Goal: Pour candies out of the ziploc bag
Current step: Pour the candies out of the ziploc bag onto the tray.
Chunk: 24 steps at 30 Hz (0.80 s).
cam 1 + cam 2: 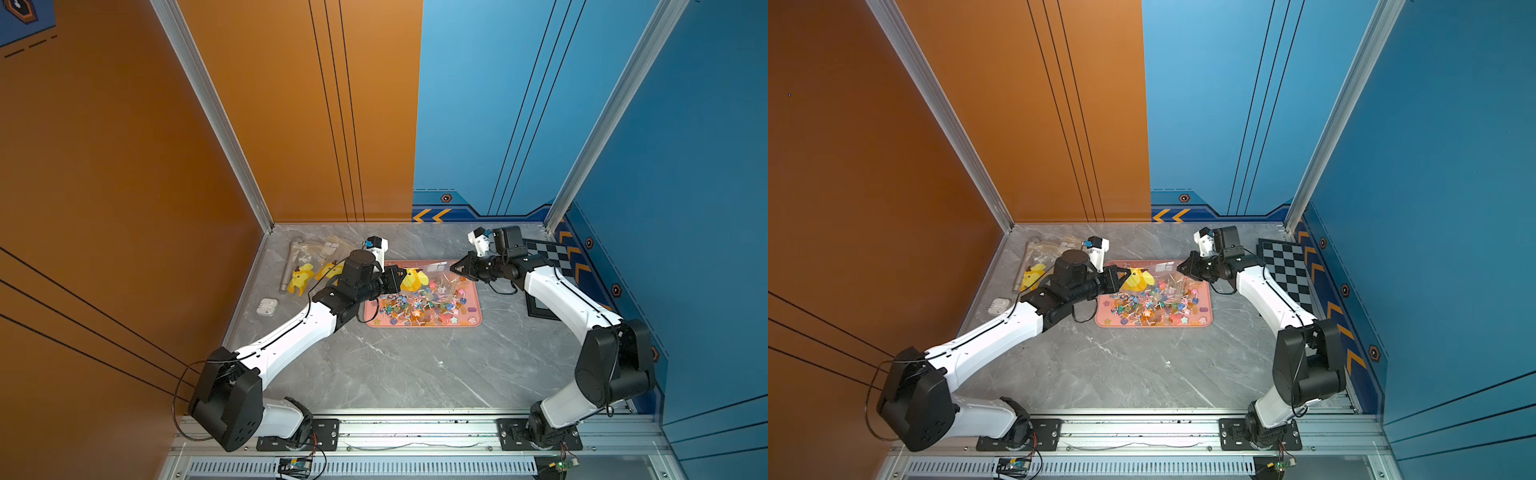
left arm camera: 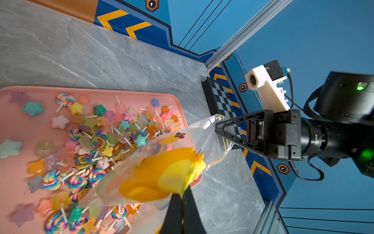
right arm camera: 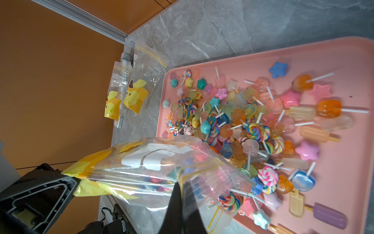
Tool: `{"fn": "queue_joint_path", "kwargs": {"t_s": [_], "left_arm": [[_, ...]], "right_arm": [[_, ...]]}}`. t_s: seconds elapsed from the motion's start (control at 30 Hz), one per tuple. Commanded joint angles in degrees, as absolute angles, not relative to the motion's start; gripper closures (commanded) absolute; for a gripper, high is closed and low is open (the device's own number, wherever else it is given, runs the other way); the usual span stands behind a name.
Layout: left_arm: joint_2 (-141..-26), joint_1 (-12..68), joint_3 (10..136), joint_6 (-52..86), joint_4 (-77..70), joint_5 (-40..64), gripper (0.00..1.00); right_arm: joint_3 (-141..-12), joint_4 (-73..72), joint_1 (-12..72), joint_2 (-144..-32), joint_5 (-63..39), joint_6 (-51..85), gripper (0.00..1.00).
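The left arm and the right arm are white with fat black joints. Each has a black plate with silver screws on the silver rail. At the end far from the rail, each has black triangle fingers and a white camera block. Thin black cables loop out. A green light glows.

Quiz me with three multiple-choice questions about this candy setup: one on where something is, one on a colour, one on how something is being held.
1. Most candies lie: A in a bowl; B on the tray; C in a cup.
2. The tray is: A pink; B green; C white.
3. The ziploc bag is: A lying flat; B pinched by one gripper; C pinched by both.
Answers: B, they heap on the tray. A, its bare floor shows pink. C, the left gripper clamps the yellow end, the right gripper the zip end.
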<state>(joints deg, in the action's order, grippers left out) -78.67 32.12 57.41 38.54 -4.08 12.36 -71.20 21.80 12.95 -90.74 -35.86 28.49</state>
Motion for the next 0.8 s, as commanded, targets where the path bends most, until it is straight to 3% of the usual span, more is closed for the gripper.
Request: {"fn": "queue_joint_path", "kwargs": {"t_s": [0.0,0.77], "left_arm": [[-78.1,31.85,61.26,37.71,-6.14,7.26,1.0],[-79.97,31.41,64.4,36.23,-4.35,7.27,1.0]], "right_arm": [[-70.92,21.62,9.82,-91.09,-28.91,28.21,1.0],[-73.33,20.71,9.01,-94.9,-30.12,29.26,1.0]]}}
